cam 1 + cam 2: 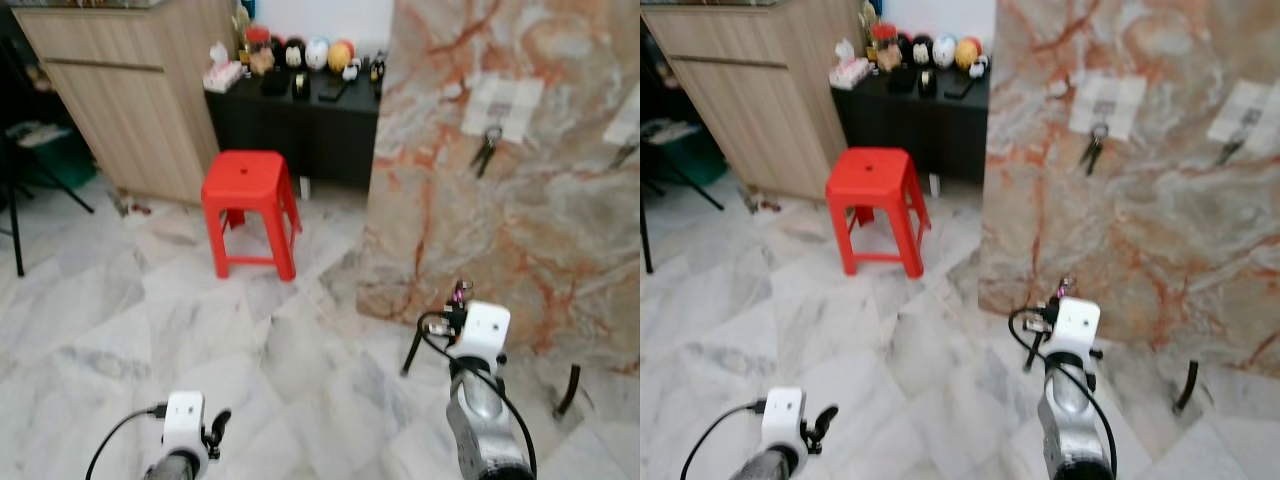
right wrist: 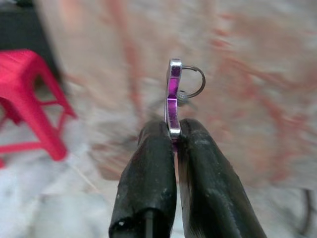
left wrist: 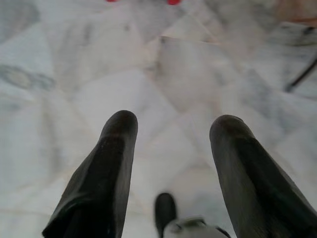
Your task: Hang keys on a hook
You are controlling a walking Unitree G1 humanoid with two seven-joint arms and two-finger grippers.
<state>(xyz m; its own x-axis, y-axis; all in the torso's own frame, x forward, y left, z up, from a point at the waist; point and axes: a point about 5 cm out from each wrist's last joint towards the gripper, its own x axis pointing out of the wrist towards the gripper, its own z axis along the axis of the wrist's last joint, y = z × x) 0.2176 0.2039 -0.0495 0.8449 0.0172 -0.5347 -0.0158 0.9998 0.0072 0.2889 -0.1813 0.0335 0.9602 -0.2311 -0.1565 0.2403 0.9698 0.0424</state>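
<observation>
Jaws of the right gripper (image 2: 174,136) pinch shut on a purple key tag (image 2: 172,96) with a wire ring, raised before a marble-patterned panel (image 1: 520,190). Left gripper (image 3: 173,124) hangs low over the marble floor (image 1: 150,330), its jaws spread and empty. Another bunch of keys (image 1: 486,148) already hangs on the panel, well above the held tag; a red stool (image 1: 248,205) stands nearby.

Left pincer (image 3: 171,131) spread wide, marble floor (image 3: 74,74) beyond
</observation>
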